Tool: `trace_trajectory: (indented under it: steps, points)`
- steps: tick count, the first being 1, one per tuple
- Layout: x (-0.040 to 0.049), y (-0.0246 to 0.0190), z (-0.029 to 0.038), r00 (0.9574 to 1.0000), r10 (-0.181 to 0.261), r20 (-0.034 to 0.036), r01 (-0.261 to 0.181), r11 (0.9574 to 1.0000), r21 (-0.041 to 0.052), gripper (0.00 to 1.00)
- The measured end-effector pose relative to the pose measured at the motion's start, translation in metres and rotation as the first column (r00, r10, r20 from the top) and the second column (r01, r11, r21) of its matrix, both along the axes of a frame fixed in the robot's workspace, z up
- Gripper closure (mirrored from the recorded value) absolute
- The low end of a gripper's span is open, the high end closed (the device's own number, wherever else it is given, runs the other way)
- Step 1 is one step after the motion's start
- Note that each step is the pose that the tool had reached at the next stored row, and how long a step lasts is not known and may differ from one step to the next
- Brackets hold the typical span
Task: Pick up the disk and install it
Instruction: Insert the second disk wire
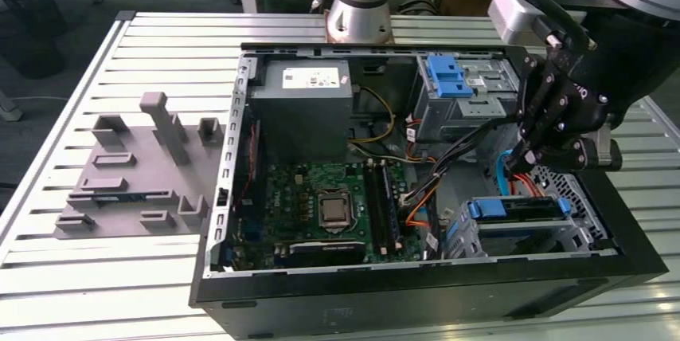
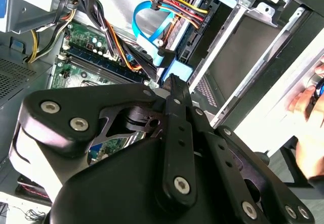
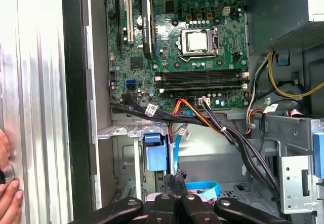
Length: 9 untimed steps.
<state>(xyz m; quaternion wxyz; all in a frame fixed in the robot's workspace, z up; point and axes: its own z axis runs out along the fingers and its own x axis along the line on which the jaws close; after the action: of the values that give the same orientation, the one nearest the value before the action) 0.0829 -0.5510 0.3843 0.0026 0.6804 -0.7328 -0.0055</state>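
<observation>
The black linkage gripper (image 1: pixel 560 130) hangs inside the open black computer case (image 1: pixel 425 301), fingers drawn together, apparently empty (tips partly hidden). The blue-bracketed silver disk (image 1: pixel 517 210) sits in its bay at five o'clock, probably seated.

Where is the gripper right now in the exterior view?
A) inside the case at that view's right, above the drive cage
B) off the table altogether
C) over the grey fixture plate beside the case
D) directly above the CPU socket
A: the gripper hangs inside the open case, just above the drive cage with the blue bracket.
</observation>
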Motion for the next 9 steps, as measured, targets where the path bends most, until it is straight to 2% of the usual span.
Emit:
trace_trajectory:
  steps: [9]
  points:
    - [0.0001,0.0018,0.0087,1.0,0.0,0.0,0.0,1.0,0.002,0.89]
